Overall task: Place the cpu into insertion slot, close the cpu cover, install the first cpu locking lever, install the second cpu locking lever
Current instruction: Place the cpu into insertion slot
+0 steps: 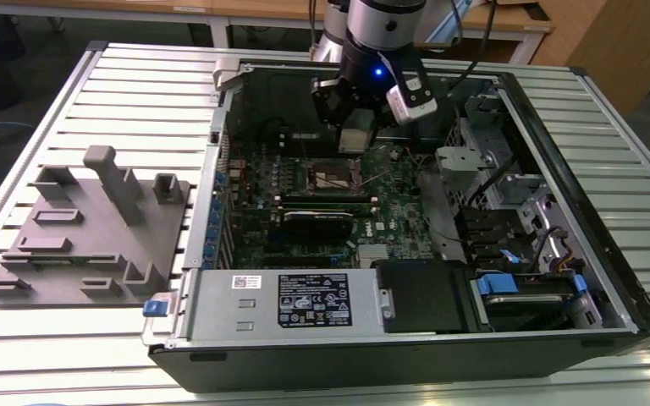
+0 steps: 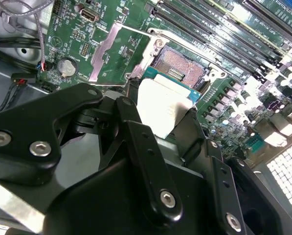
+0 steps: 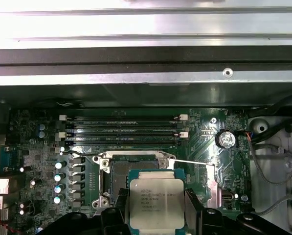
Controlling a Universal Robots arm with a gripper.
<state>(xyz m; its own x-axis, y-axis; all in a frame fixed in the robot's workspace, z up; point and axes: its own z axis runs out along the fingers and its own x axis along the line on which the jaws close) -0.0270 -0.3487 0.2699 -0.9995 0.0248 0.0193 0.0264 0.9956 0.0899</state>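
Pinches the cpu [image 1: 354, 134] between both jaws. In the exterior view, hangs above the insertion slot [image 1: 334, 178], clear of it. In the second wrist view, grips two opposite cpu edges with the gripper [image 2: 161, 117] — slot's pin field bare just beyond. In the first wrist view, overlaps the slot's near edge — not yet seated.

A slatted silver counter [image 1: 133, 80] is carrying two things; an open black computer case [image 1: 393, 359] is lying flat on it toward the exterior view's right; a grey moulded fixture block [image 1: 77, 245] is sitting just beside the case, at the exterior view's left.
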